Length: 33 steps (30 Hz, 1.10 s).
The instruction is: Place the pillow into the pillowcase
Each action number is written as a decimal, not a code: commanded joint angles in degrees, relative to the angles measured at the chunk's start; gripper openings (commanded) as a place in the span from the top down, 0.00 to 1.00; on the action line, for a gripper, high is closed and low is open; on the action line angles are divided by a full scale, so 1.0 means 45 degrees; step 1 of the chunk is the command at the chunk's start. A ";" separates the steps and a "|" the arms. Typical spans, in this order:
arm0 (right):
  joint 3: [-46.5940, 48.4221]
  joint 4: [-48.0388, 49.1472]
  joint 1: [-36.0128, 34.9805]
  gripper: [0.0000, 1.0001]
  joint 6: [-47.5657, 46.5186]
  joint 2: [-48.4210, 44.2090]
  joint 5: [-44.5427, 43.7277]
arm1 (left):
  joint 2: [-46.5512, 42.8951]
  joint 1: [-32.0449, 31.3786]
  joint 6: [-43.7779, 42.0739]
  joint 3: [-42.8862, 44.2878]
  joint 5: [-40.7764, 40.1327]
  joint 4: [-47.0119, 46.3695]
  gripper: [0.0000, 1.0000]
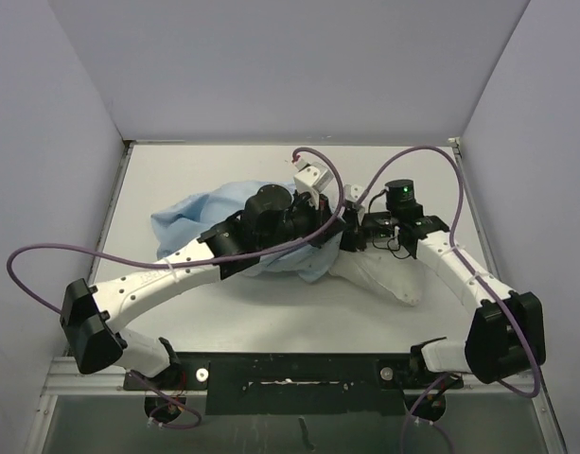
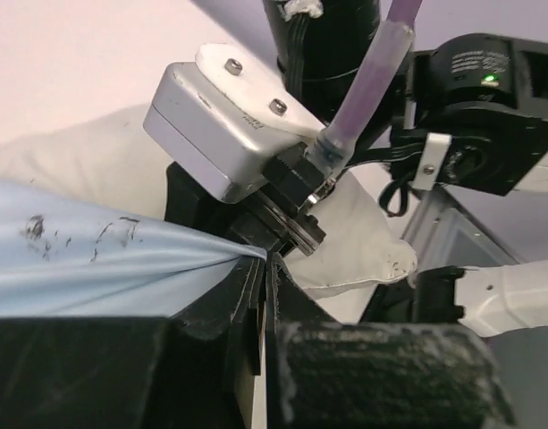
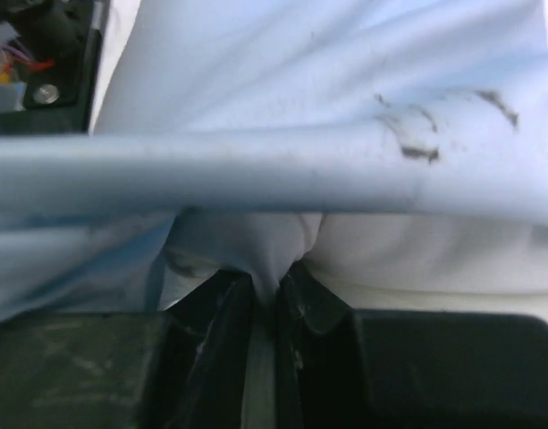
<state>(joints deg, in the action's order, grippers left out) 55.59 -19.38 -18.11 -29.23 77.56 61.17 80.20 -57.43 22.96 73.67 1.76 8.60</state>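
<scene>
The pillowcase (image 1: 190, 219) is lying left of centre on the tabletop (image 1: 299, 317), overlapping the pillow (image 1: 389, 277), which is lying right and nearer. The left claw (image 2: 265, 268) and right claw (image 3: 274, 286) are meeting at the overlap.

Even diffuse overhead light, soft shadows, sharp overview, wrist close-ups blurred at near edges

Pillowcase (image 1: 190, 222) is recorded as light blue, with a few dark specks. Pillow (image 1: 389, 279) is noted off-white. Arms (image 1: 166, 279) are white with black joints, cables (image 2: 367, 85) purple, table (image 1: 271, 317) pale grey.
</scene>
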 commanded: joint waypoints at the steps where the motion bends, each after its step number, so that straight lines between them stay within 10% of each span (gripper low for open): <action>1: -0.0802 0.1102 0.1007 1.00 0.0378 0.0263 0.2653 | 0.0986 0.0206 0.1374 -0.0653 0.3033 -0.3748 1.00; 9: 0.3388 -1.6852 0.3326 0.58 -1.8961 0.3994 0.4200 | -0.0432 0.1310 0.3060 -0.6860 0.2211 -0.5763 0.86; 12: 0.3640 -1.6675 0.3806 0.52 -1.8178 0.3326 0.3719 | -0.1270 0.1279 0.3035 -0.7594 0.2014 -0.5285 0.72; 16: 0.2486 -1.0090 0.3848 0.45 -1.1114 0.0938 0.2094 | -0.2978 0.1277 0.2710 -0.7745 0.1770 -0.4197 0.56; 21: 0.1491 -0.4525 0.3802 0.09 -0.5244 -0.1785 -0.0817 | -0.5265 0.1388 0.1939 -0.7220 0.1412 -0.2476 0.38; 26: 0.3994 -0.5215 0.2950 0.02 -0.6145 -0.0510 -0.0971 | -0.6123 0.2533 0.1819 -0.6222 0.0263 -0.1155 0.18; 33: 0.4003 -0.5568 0.2126 0.01 -0.7737 0.2325 -0.1927 | -0.3273 0.4944 0.2918 -0.2994 0.2319 0.0477 0.15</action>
<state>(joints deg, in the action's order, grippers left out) 77.93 -45.08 -7.70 -61.69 84.31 57.34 58.17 -38.81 34.11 51.11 7.42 5.41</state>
